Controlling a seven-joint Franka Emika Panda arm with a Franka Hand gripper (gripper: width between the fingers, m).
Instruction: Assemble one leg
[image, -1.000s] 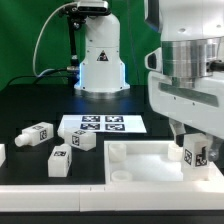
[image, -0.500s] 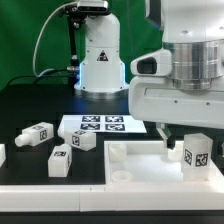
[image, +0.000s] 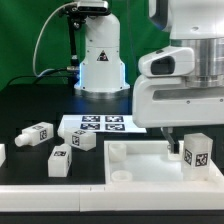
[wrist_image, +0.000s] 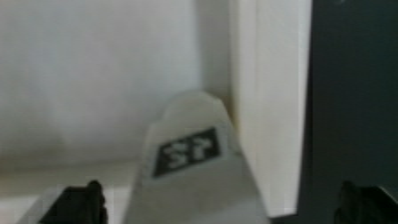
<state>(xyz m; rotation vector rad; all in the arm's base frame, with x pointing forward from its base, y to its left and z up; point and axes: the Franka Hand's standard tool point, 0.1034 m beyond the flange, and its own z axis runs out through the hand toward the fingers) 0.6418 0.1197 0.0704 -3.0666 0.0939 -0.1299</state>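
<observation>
A white leg (image: 197, 152) with a black-and-white tag stands upright at the exterior view's right end of the large white panel (image: 140, 162), by its rim. My gripper (image: 186, 134) hangs just above it, a finger to either side. In the wrist view the same leg (wrist_image: 192, 150) lies between my dark fingertips (wrist_image: 80, 203), which stand wide apart and do not touch it. The gripper (wrist_image: 222, 206) is open and empty.
Three more legs lie on the black table at the exterior view's left (image: 38, 135) (image: 83, 140) (image: 60, 160), and another shows at the edge (image: 2, 154). The marker board (image: 103, 125) lies behind the panel. The robot base (image: 100, 62) stands at the back.
My gripper has turned and opened wider. The leg stays standing in the panel, now free of the fingers.
</observation>
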